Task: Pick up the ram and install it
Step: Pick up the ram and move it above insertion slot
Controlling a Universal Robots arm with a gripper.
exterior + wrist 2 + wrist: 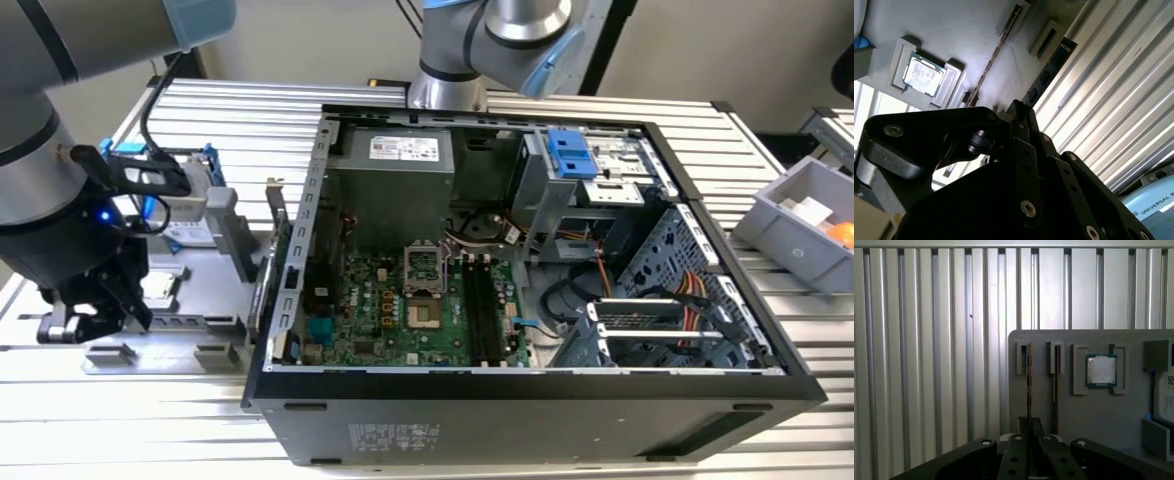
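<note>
The ram point(1028, 380) is a thin stick held on edge in my gripper, lifted out of a slotted holder of the grey fixture plate point(1094, 415). In the second wrist view the ram point(1051, 70) looks dark and runs out from my fingertips. My gripper point(1029, 422) is shut on its middle, one finger on each side. In the exterior view the gripper point(87, 325) hangs low over the plate point(200, 290), on the exterior view's left of the open computer case point(534, 390). The long black motherboard slots point(481, 300) lie inside the case.
A second thin stick point(1055, 375) stands in the neighbouring holder. A square silver chip point(1101, 371) sits beside it, and a drive in a blue frame point(167, 200) stands further along. A grey bin point(801, 220) is at the exterior view's right. Ribbed aluminium table all around.
</note>
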